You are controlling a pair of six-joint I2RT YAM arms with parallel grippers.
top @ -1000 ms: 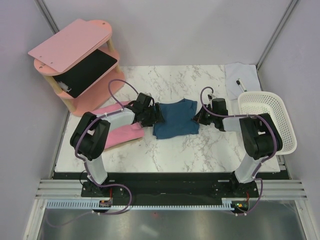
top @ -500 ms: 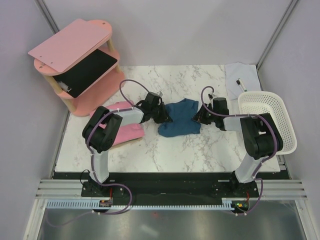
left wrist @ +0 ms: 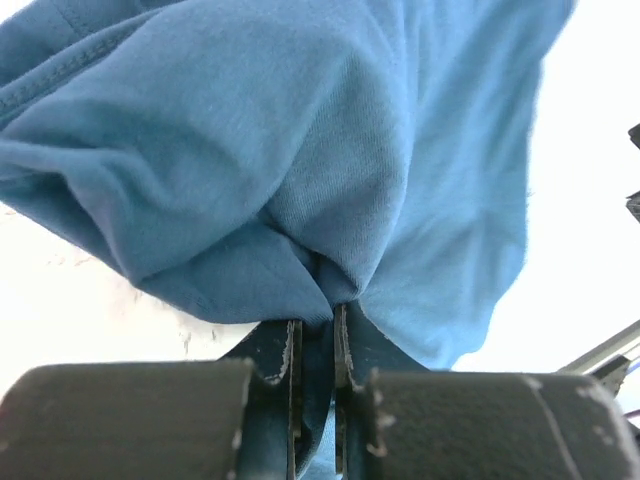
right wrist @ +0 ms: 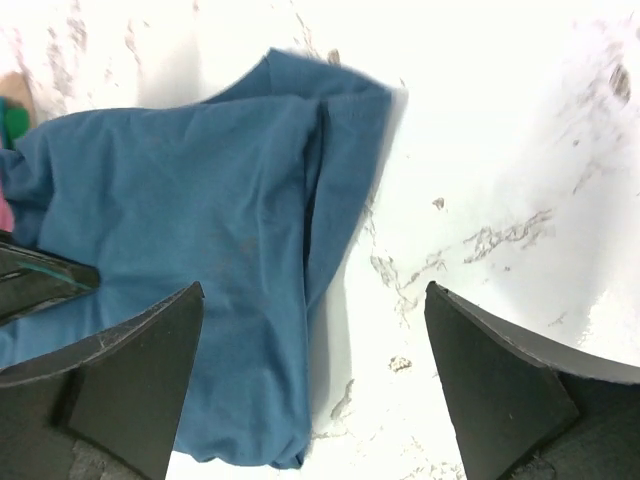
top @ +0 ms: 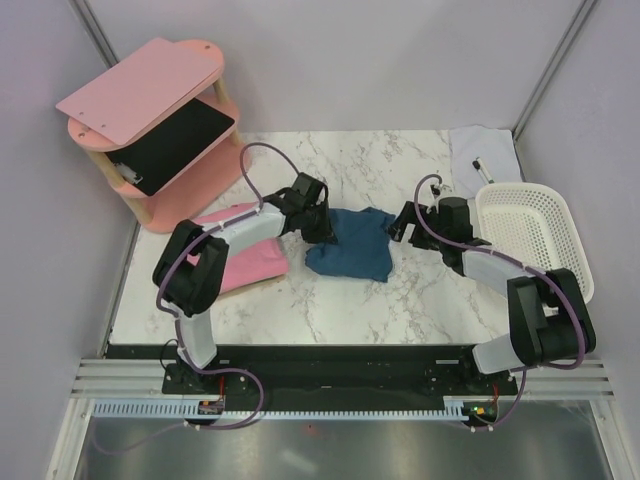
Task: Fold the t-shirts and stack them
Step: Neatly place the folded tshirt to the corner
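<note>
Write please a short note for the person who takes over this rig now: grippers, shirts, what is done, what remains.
Left gripper: shut, pinching a bunch of the teal t-shirt.
Right gripper: open above the shirt's other edge, holding nothing.
Teal t-shirt: crumpled between the two grippers.
Pink t-shirt: lies flat to its left, not stacked.
Done: nothing finished that I can confirm.
Left: fold the teal one, then stack both.

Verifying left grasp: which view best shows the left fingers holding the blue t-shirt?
Left wrist: the fingers pinch a fold of the blue t-shirt close up. Top external: small, grip hidden; right wrist: shirt, not the pinch.
</note>
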